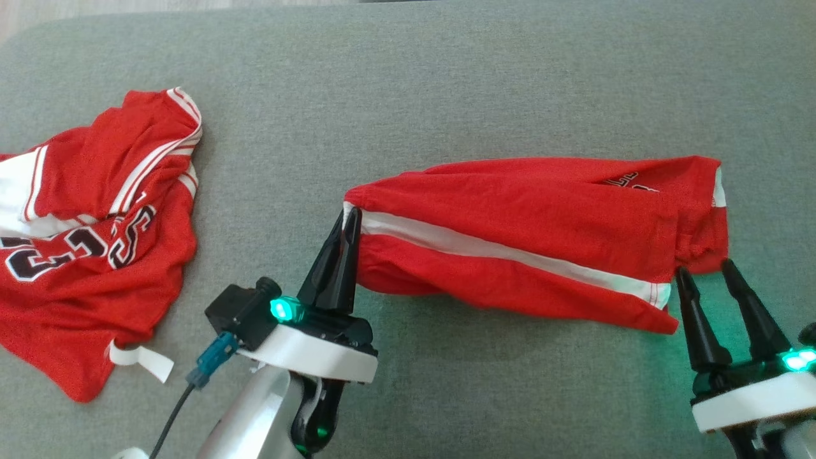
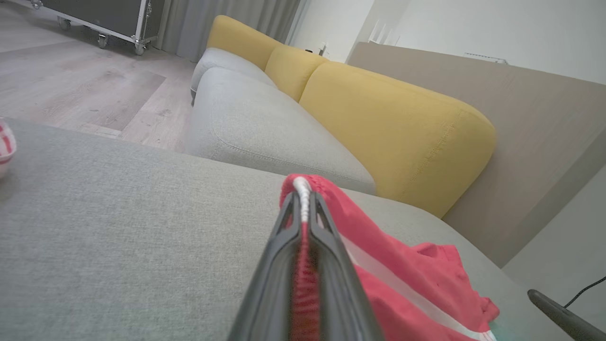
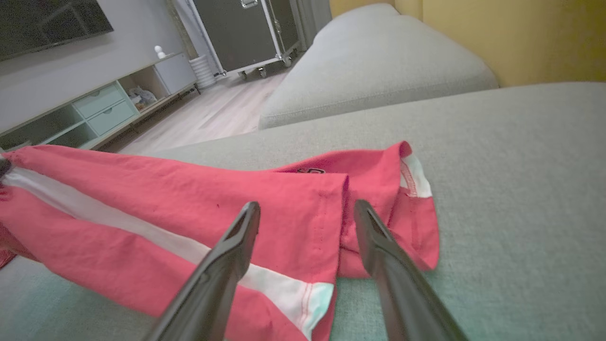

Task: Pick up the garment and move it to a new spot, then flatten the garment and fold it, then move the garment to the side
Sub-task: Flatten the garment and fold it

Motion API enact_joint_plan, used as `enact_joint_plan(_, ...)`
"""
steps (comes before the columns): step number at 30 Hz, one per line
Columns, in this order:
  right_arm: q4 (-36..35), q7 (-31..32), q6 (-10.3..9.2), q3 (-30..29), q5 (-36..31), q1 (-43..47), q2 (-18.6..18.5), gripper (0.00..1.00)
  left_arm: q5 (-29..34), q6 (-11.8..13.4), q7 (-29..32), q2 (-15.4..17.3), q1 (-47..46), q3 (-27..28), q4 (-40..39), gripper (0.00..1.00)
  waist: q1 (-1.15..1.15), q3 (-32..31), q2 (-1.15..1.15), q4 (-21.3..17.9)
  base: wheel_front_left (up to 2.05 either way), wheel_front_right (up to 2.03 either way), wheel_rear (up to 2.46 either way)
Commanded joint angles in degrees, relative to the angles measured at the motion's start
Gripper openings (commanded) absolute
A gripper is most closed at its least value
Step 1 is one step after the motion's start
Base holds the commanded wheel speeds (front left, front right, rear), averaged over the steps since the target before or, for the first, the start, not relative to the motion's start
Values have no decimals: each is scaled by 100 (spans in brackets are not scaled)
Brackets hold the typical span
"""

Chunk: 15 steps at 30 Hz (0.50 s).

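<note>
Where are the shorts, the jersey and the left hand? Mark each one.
shorts (image 1: 510,210): head view, red cloth above the white stripe.
jersey (image 1: 95,306): head view, red cloth below the number.
left hand (image 1: 349,217): head view, fingertips shut on the shorts' end.

Centre frame in the head view, the shorts (image 1: 510,217) are red with one white side stripe (black lettering near the right end). The jersey (image 1: 95,255) at left is red, white-trimmed, with black-and-white numerals; the cushion (image 1: 446,76) is grey.
</note>
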Motion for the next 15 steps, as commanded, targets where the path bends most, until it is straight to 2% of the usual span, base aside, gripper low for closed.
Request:
enact_joint_plan(1,-125,94,37,53,132,64,-174,100,77,9,-47,21,-61,210,-132,0,0,-7,0,18,0,0,0)
enact_joint_plan(9,189,895,37,398,1223,66,-335,100,75,9,-47,20,-179,170,-65,0,0,-23,0,158,0,0,0)
enact_joint_plan(12,306,986,37,464,1422,-39,-382,100,50,9,-47,20,-209,125,-54,0,0,-15,0,192,0,0,0)
enact_joint_plan(15,413,799,37,314,1398,-208,-490,100,46,9,-47,20,-240,83,-49,0,0,14,0,217,0,0,0)
